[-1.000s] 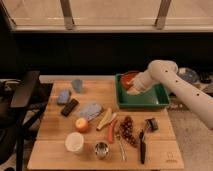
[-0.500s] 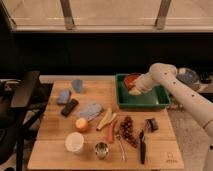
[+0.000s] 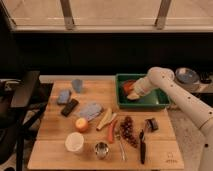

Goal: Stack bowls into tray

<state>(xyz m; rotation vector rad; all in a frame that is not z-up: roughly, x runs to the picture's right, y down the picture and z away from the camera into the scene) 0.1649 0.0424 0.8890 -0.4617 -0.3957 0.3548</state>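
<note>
While the arm (image 3: 176,95) reaches in from the right, the gripper (image 3: 134,92) sits low inside the tray (image 3: 150,102) at the table's (image 3: 50,150) back right; whether its fingers are clenched or released cannot be told; one orange-red bowl (image 3: 129,86) lies in the tray, touching the gripper; a second bowl cannot be made out. Counted on the table: one white cup (image 3: 74,142), one steel cup (image 3: 101,149), one orange fruit (image 3: 81,124), one grape bunch (image 3: 128,130), one blue cup (image 3: 77,85). No writing legible. Against half a second ago, the gripper has moved left and deeper into the tray; table items unchanged.
</note>
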